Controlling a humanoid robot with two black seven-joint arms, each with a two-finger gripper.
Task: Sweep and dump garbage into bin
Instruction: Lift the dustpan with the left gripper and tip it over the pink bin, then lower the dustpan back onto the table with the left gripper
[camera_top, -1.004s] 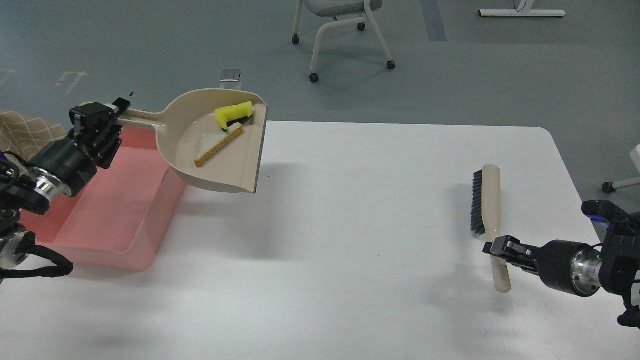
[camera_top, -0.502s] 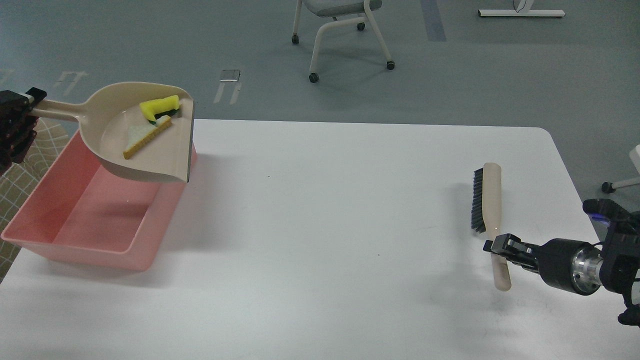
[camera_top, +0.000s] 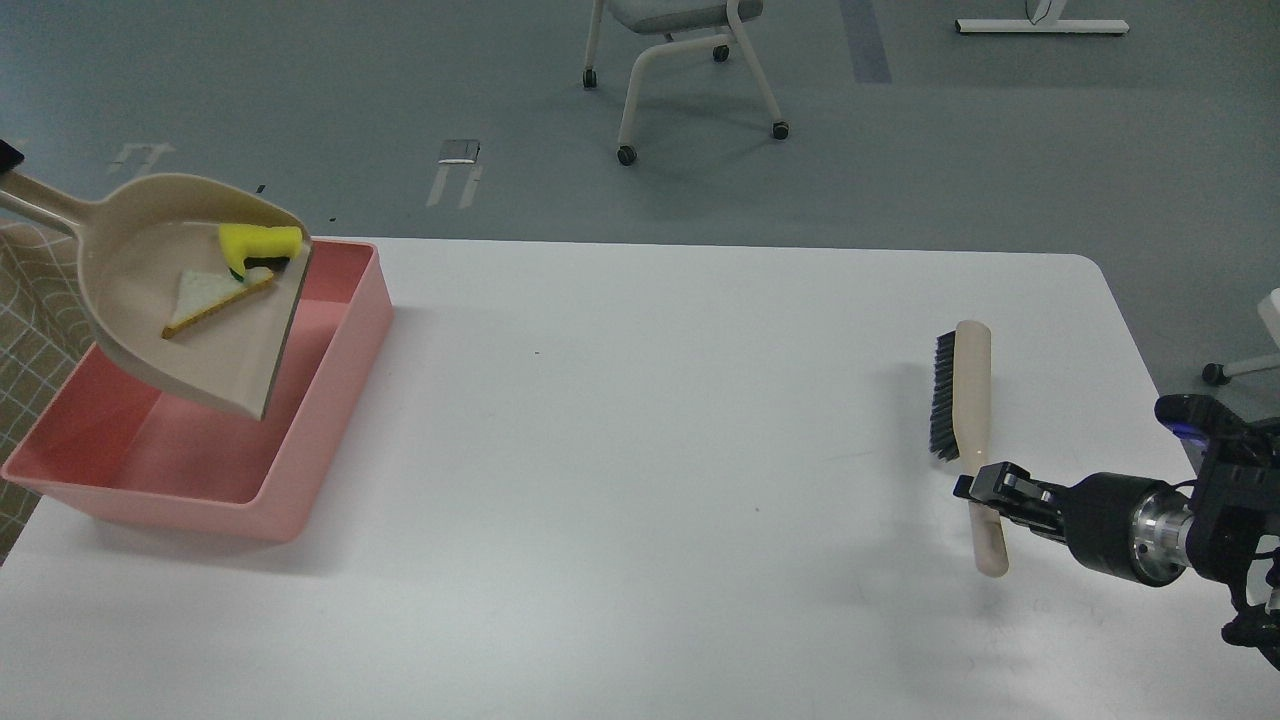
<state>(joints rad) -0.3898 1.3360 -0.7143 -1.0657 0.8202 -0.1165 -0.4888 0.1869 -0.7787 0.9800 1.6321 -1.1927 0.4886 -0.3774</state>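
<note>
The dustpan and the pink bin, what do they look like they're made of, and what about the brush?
Dustpan: smooth beige moulded plastic, by its one-piece curved walls and faint sheen. Pink bin: likely glossy, slightly translucent plastic with rounded corners. Brush: matte beige handle, plastic or possibly painted wood; the bristles are black, probably synthetic.

garbage scraps: two, a yellow sponge piece with dark green backing (camera_top: 258, 245) and a thin pale triangular slice with tan edge (camera_top: 208, 299)
pink plastic bins (camera_top: 340, 340): one
beige long-handled dustpans (camera_top: 140, 330): one
beige brushes with black bristles (camera_top: 960, 400): one
white desks (camera_top: 650, 480): one
</note>
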